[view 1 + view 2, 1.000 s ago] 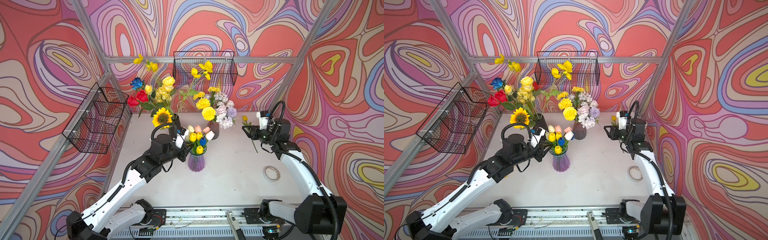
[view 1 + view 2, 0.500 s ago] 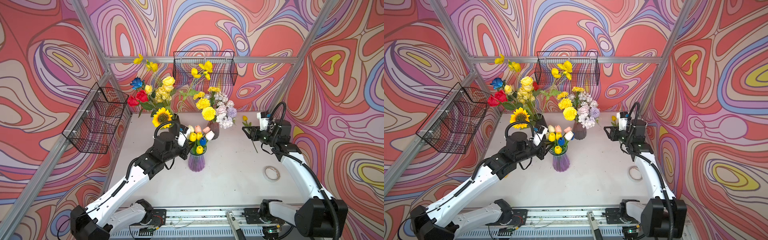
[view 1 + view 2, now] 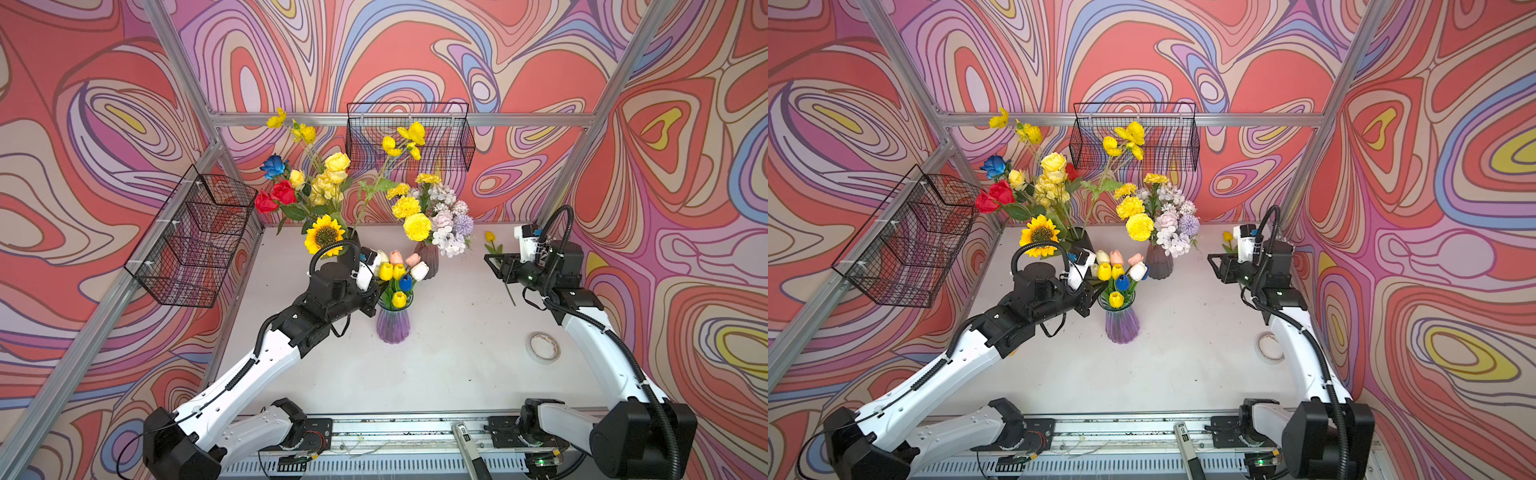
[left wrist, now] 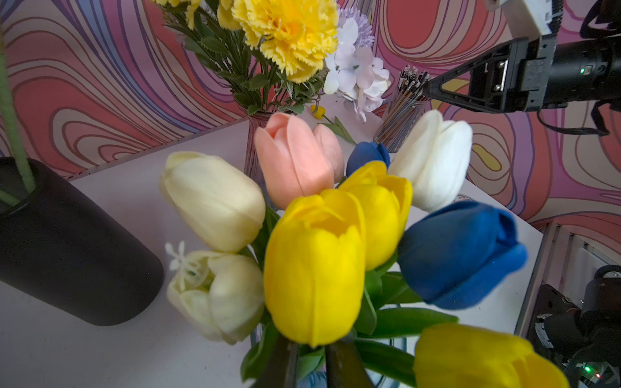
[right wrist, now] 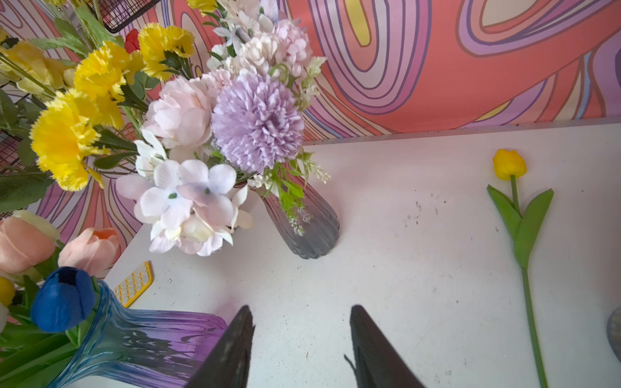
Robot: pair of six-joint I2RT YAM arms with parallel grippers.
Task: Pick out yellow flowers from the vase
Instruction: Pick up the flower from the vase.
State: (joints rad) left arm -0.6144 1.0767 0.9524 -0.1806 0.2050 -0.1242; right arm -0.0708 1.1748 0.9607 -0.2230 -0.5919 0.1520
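Clearly shows the left end effector (image 4: 311,351) set in among the blooms of the purple vase (image 3: 392,328), fingers (image 4: 280,364) at a narrow gap either side of the stem under the nearest yellow tulip (image 4: 314,268); cannot tell whether actually pinching it. Finds the right end effector (image 5: 301,312) with jaws well apart over bare bench (image 5: 403,252), holding nothing, near a loose yellow tulip (image 5: 509,164) lying flat there. Counts two more yellow tulips (image 4: 379,208) in the purple vase, a sunflower (image 3: 324,237) in the black vase (image 4: 67,252), and marigolds (image 3: 417,226) in the grey vase (image 5: 302,231).
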